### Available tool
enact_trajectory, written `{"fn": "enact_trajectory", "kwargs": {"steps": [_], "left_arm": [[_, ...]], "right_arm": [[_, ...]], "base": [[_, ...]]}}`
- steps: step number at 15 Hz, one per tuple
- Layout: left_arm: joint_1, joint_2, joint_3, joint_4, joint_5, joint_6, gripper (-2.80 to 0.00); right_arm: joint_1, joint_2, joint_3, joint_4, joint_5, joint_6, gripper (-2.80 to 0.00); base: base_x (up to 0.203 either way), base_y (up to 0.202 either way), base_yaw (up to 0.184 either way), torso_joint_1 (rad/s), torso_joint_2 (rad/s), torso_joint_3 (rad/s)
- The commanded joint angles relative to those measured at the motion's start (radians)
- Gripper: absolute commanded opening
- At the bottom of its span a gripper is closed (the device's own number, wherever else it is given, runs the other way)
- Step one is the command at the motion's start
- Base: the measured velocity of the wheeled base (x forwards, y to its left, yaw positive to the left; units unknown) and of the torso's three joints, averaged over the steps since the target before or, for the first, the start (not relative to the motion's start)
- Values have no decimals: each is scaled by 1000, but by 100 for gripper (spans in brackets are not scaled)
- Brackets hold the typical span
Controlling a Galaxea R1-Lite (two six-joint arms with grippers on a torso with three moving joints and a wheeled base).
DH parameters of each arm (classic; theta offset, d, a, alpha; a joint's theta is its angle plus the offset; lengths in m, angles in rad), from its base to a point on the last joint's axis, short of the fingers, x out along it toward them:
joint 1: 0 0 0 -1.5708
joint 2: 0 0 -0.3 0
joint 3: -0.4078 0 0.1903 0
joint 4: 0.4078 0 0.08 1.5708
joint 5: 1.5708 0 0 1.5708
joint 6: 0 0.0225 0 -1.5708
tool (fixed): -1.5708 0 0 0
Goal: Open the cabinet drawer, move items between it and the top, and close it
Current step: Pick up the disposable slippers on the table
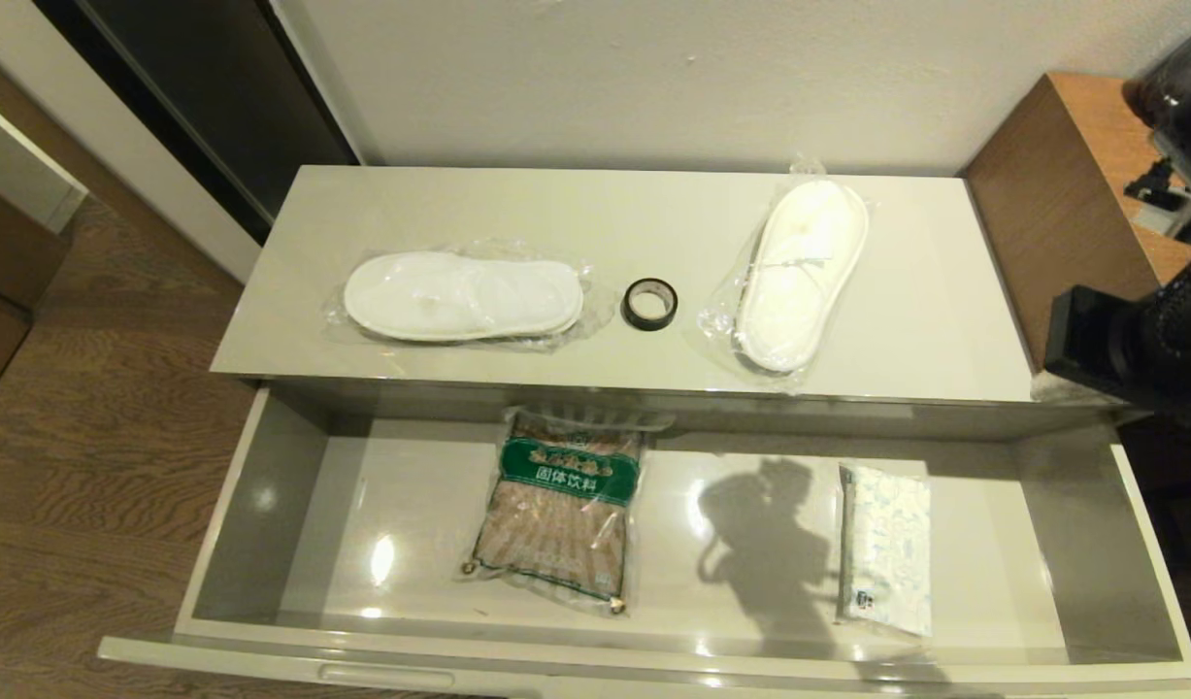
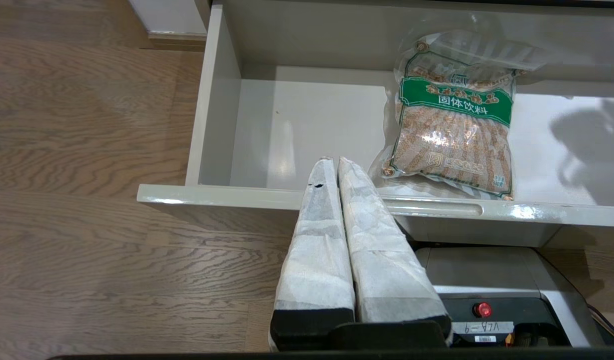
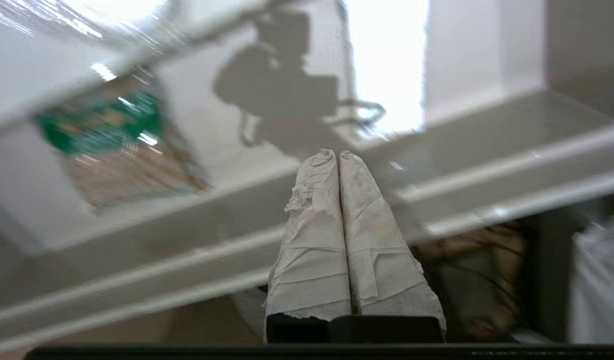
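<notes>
Two white slipper pairs in clear bags lie on the glossy cream top [image 1: 644,218], one at the left [image 1: 464,296] and one at the right [image 1: 801,272], with the small black tape roll [image 1: 650,304] between them. The drawer [image 1: 250,505] is pulled fully open. A flat white packet [image 1: 884,549] lies on its floor at the right. My left gripper [image 2: 335,160] is shut and empty, hovering over the drawer's front rim [image 2: 226,196]. My right gripper [image 3: 337,154] is also shut and empty, near the drawer's front edge [image 3: 487,172].
A brown bag with a green label [image 1: 568,510] lies in the middle of the drawer, also seen in the left wrist view [image 2: 452,122]. A brown wooden unit [image 1: 1061,184] stands right of the cabinet, with my right arm [image 1: 1129,340] before it. Wooden floor [image 1: 90,437] lies to the left.
</notes>
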Motion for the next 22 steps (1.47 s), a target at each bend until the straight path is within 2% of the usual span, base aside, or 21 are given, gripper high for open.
{"fn": "enact_trajectory", "kwargs": {"steps": [1, 4, 8, 9, 16, 20, 22], "left_arm": [[0, 0, 0, 0, 0, -1, -280], [0, 0, 0, 0, 0, 0, -280], [0, 0, 0, 0, 0, 0, -280], [0, 0, 0, 0, 0, -2, -280], [0, 0, 0, 0, 0, 0, -280], [0, 0, 0, 0, 0, 0, -280], [0, 0, 0, 0, 0, -2, -280]], "right_arm": [[4, 133, -175, 13, 14, 13, -280], [10, 298, -398, 35, 52, 51, -280], [9, 377, -421, -62, 114, 71, -280], [6, 403, -421, -87, 119, 71, 0], [2, 507, -421, -207, 111, 29, 0], [2, 541, -421, -271, 66, -2, 0], [0, 577, -421, -318, 18, -33, 0]], "base": [[0, 0, 0, 0, 0, 0], [0, 0, 0, 0, 0, 0], [0, 0, 0, 0, 0, 0], [0, 0, 0, 0, 0, 0], [0, 0, 0, 0, 0, 0], [0, 0, 0, 0, 0, 0], [0, 0, 0, 0, 0, 0]]}}
